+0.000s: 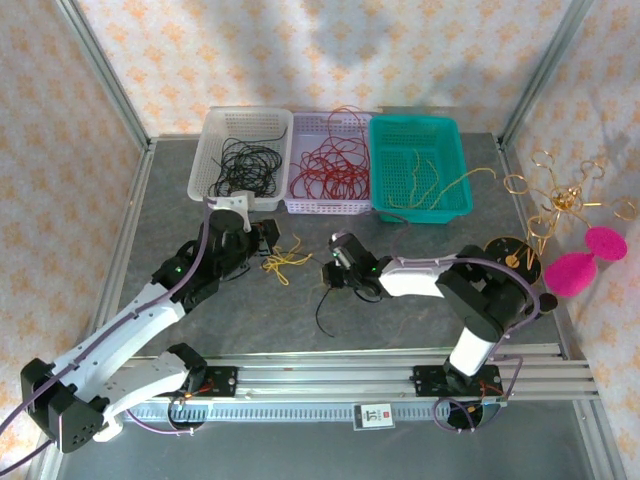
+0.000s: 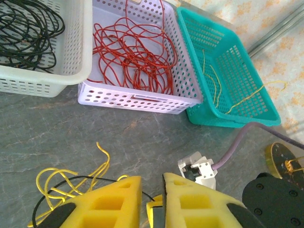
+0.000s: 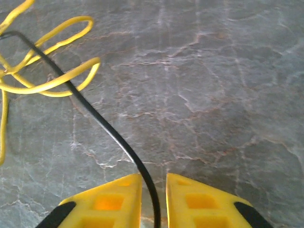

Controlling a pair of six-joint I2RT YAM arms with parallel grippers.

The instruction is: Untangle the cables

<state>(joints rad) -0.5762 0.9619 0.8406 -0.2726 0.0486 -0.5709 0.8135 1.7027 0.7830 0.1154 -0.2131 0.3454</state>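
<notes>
A black cable (image 1: pixel 322 310) lies on the grey table and rises between the fingers of my right gripper (image 1: pixel 330 270). In the right wrist view the black cable (image 3: pixel 95 111) runs through the right gripper (image 3: pixel 154 180), whose jaws stand narrowly apart, with a sliver of space on each side of the cable. Loops of yellow cable (image 1: pixel 285 262) lie between the two grippers. My left gripper (image 1: pixel 268 238) is just left of the loops. In the left wrist view the left gripper (image 2: pixel 152 183) shows a narrow gap with the thin black cable (image 2: pixel 71 179) running behind its left finger. The yellow cable (image 2: pixel 61 178) lies to its left.
At the back stand three baskets: a white basket (image 1: pixel 205 150) of black cables, a lilac basket (image 1: pixel 320 205) of red cables and a teal basket (image 1: pixel 415 120) with yellow ones. A gold wire ornament (image 1: pixel 560 200), pink shapes (image 1: pixel 585 265) and a black disc (image 1: pixel 512 255) sit at the right.
</notes>
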